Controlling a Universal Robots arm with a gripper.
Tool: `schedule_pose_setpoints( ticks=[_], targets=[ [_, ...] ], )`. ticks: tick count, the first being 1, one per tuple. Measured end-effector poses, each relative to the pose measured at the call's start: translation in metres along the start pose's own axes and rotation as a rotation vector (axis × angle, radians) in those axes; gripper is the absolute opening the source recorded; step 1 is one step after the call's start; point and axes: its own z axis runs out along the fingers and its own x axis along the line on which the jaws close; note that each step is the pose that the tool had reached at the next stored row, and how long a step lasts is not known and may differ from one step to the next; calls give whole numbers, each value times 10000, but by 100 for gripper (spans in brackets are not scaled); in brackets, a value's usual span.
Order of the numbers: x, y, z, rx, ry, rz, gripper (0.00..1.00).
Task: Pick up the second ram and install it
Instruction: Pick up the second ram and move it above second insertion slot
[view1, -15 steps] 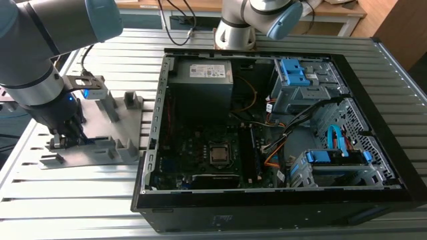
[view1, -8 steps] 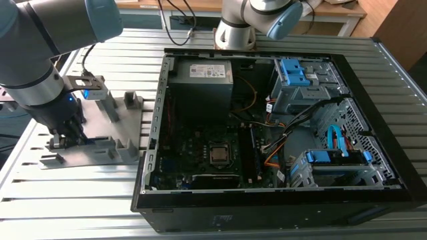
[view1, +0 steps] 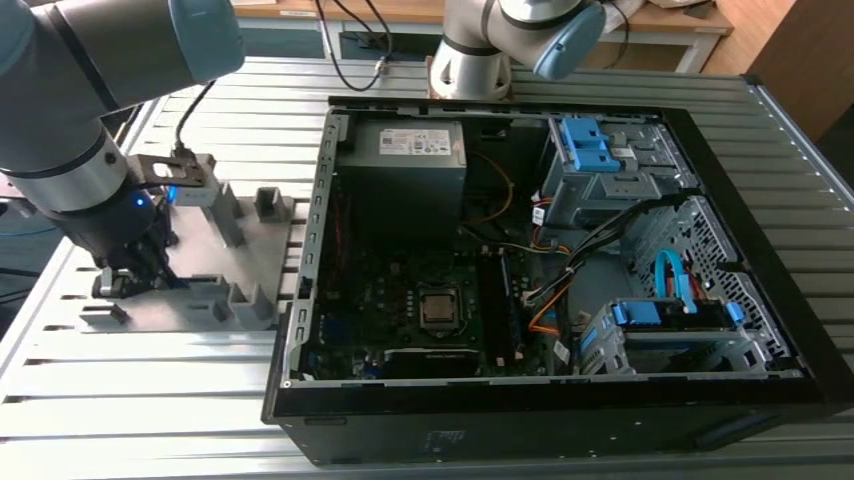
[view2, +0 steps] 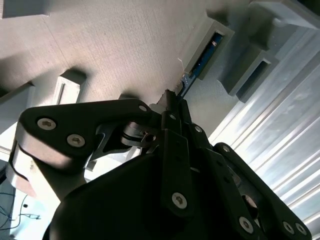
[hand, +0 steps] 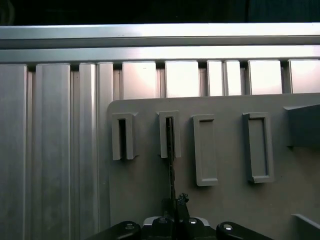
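at the exterior view's left, the gripper (view1: 120, 283) sits low on the grey fixture plate (view1: 200, 265), among its slotted blocks. in the first wrist view the second ram (hand: 170, 150) stands on edge in one slotted block (hand: 170, 134), and the jaws look pinched narrow on its near end. the second wrist view shows the blue-green stick running from that block into the jaws. so it appears gripped but not yet lifted out. toward the right, the open computer case (view1: 318, 230) lies well apart, its motherboard (view1: 400, 290) exposed. carrying the stick over and seating it there remain undone.
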Motion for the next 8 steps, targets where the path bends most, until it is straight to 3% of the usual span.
schedule_pose_setpoints(
  ticks=[5,8],
  targets=[
    [0,0,0,0,0,-16,14],
    [0,0,0,-10,11,-255,14]
  ],
)
